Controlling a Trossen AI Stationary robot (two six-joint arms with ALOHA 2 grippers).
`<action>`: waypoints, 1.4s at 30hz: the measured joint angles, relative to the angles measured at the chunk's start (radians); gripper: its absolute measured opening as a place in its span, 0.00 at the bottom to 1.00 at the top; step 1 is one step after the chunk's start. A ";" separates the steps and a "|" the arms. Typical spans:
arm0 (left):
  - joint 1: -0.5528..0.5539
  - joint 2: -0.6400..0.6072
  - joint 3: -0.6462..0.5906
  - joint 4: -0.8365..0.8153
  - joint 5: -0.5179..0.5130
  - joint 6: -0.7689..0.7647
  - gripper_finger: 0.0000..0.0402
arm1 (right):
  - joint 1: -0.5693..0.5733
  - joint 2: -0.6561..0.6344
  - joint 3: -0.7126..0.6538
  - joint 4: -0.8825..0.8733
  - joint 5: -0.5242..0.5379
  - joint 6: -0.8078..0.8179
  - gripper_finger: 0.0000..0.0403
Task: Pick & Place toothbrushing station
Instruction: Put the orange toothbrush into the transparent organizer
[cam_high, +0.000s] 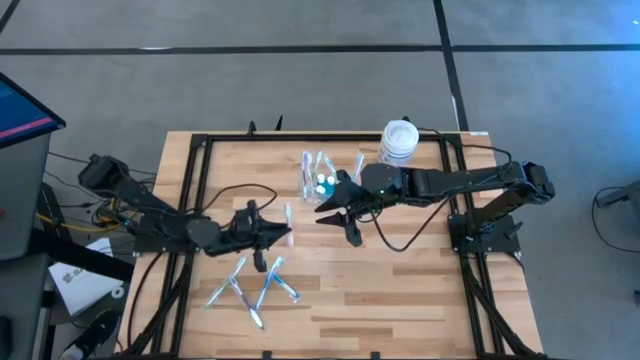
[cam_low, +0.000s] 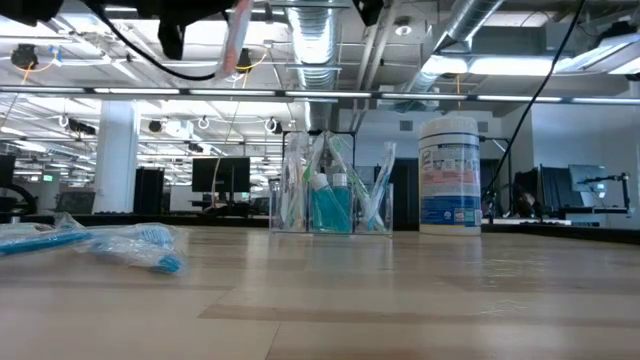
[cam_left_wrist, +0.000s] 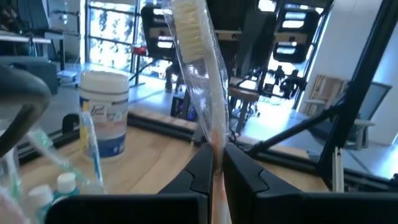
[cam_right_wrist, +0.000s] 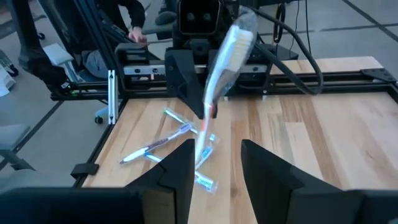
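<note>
The toothbrushing station (cam_high: 318, 178), a clear plastic organizer holding toothbrushes and teal bottles, stands on its base (cam_low: 330, 228) at the table's far middle. My left gripper (cam_high: 283, 232) hovers left of centre, shut on a wrapped toothbrush (cam_left_wrist: 194, 56) with an orange handle. In the right wrist view that toothbrush (cam_right_wrist: 227, 56) stands head up. My right gripper (cam_high: 340, 228) hangs open just in front of the station, facing the left gripper, with nothing between its fingers (cam_right_wrist: 180, 165). My left gripper pinches the wrapped toothbrush low on its handle (cam_left_wrist: 217, 152) between its two fingers. The fingers lie level, coming from the table's left, across the handle. The toothbrush stands nearly upright, slightly tilted, bristle head (cam_left_wrist: 189, 31) up, lifted clear of the table.
A white jar with a blue label (cam_high: 398, 141) stands right of the station at the far edge. Several wrapped toothbrushes (cam_high: 252, 288) lie loose on the table near the front left. A black frame (cam_high: 190, 190) rims the wooden table top.
</note>
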 joint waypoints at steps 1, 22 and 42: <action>0.008 0.008 0.000 0.024 0.013 0.012 0.03 | 0.000 0.000 0.000 0.001 0.000 0.000 0.30; 0.150 0.194 0.141 0.151 0.188 0.124 0.03 | -0.001 0.000 0.000 0.042 0.000 -0.015 0.30; 0.175 0.247 0.158 0.182 0.188 0.133 0.03 | -0.001 0.001 0.000 0.074 0.002 -0.015 0.28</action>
